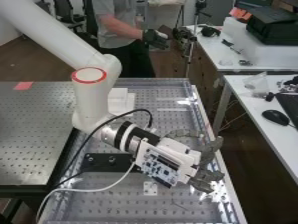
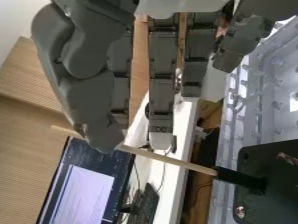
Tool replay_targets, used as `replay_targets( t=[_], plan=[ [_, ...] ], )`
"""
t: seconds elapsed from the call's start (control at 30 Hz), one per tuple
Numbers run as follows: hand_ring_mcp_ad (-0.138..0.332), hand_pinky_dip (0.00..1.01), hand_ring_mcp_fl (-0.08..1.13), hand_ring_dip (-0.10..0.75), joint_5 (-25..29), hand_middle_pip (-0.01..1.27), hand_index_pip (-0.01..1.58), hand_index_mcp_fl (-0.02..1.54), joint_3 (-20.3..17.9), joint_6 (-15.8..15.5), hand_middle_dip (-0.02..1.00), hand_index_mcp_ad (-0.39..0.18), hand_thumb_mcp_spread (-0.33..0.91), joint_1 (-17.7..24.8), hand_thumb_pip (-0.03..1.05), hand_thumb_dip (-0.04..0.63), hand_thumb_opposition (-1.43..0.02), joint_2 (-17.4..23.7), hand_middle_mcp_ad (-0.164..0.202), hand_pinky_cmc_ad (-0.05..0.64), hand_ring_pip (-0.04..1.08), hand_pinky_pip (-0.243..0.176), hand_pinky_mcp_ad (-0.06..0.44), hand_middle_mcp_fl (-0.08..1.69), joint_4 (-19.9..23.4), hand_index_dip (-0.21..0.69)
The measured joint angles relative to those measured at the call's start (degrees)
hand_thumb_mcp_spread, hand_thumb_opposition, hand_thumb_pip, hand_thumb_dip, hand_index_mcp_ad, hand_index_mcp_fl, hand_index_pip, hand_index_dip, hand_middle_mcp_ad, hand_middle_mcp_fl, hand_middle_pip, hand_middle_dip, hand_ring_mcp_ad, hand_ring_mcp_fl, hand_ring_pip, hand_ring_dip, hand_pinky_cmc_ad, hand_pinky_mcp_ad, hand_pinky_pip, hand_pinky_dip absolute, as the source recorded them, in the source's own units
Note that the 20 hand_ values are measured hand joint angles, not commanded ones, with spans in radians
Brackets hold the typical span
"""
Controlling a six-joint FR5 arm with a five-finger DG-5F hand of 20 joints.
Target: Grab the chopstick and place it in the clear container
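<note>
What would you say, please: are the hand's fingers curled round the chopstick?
No, in the wrist view the hand has its fingers bent at the knuckles, but with none bent round the chopstick.

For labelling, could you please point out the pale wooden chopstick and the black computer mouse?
Pale wooden chopstick [image 2: 169,159], wrist view: on its bare shaft.
Black computer mouse [image 1: 275,117], high view: on its upper shell.

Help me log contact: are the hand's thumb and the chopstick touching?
Cannot tell: in the wrist view the thumb crosses in front of the chopstick, hiding any contact or gap.
</note>
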Motion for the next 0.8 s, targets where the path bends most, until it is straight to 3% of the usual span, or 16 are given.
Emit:
replay_targets(
  t=[0.8],
  plan=[
    [0.098,0.18,0.42,0.332,0.0,0.25,0.15,1.03,-0.8,0.7,0.62,-0.208,0.56,0.6,0.52,0.290,-0.86,0.4,0.079,0.384,0.09,-0.037,0.215,0.99,0.1,0.307]
  ],
)
